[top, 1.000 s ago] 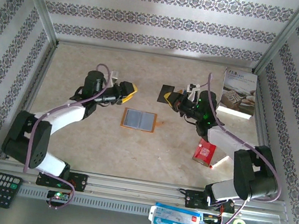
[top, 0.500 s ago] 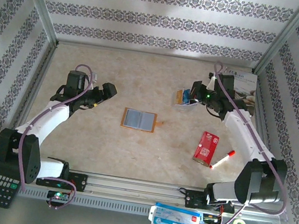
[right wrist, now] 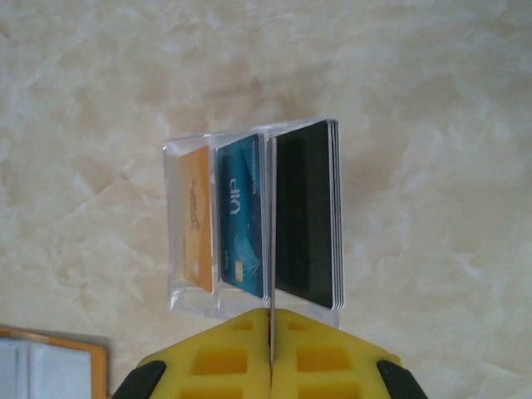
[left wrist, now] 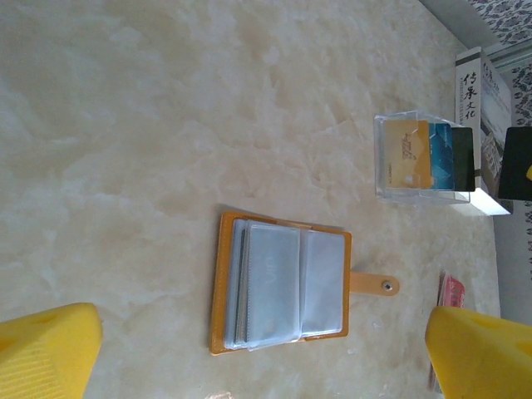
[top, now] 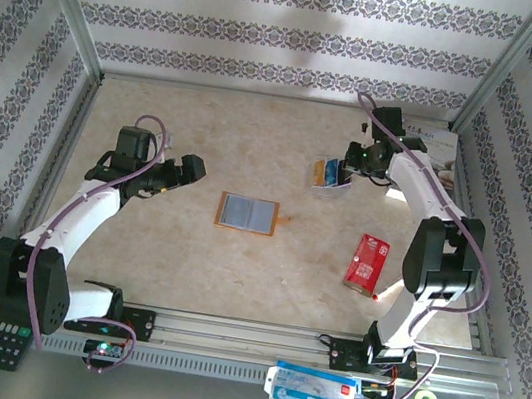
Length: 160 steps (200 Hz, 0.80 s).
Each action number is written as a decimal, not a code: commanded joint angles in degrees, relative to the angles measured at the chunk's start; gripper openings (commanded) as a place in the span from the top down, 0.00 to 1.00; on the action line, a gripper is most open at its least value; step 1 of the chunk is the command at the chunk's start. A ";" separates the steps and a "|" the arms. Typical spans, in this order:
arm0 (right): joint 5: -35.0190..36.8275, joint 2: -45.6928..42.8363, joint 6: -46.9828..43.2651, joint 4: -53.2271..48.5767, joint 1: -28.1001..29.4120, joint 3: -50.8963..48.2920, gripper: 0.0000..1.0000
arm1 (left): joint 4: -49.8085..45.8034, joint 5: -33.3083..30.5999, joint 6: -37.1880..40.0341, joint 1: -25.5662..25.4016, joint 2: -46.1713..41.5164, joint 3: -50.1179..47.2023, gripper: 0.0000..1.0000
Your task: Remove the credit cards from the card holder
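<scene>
Nearly done, we judge — the card holder (top: pixel 246 214) lies open on the table (top: pixel 186 258), sleeves looking empty, and orange, blue and black cards (right wrist: pixel 241 220) stand in the clear box (top: pixel 329 176). The left claw (top: pixel 192 167) gapes wide, empty; the right claw (right wrist: pixel 270 320) is pinched shut over the box — whether on a card, we cannot tell.

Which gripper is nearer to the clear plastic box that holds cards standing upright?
Right. The right gripper is at the edge of the clear plastic box; the left gripper is well apart on its left, beyond the orange-tan folding card holder.
</scene>
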 commanded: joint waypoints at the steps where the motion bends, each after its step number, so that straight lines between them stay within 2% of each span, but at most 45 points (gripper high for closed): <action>1: 0.29 3.74 -2.76 -3.37 -0.91 3.98 1.00 | -1.75 -0.57 1.29 0.74 -1.16 1.05 0.00; 58: -1.37 8.94 -3.50 -4.95 -1.50 7.71 1.00 | -2.14 0.27 0.64 0.74 -1.09 1.06 0.00; 85: -0.39 10.01 -3.04 -5.08 -1.60 7.56 0.88 | -2.27 0.63 0.52 0.74 -1.01 0.71 0.00; 113: 0.46 9.60 -2.91 -5.14 -1.61 7.88 0.80 | -2.60 0.65 0.59 0.74 -0.89 0.09 0.00; 160: 0.82 4.87 -1.61 -4.51 -1.64 7.25 0.77 | -2.46 1.38 -0.11 0.74 -1.07 0.13 0.00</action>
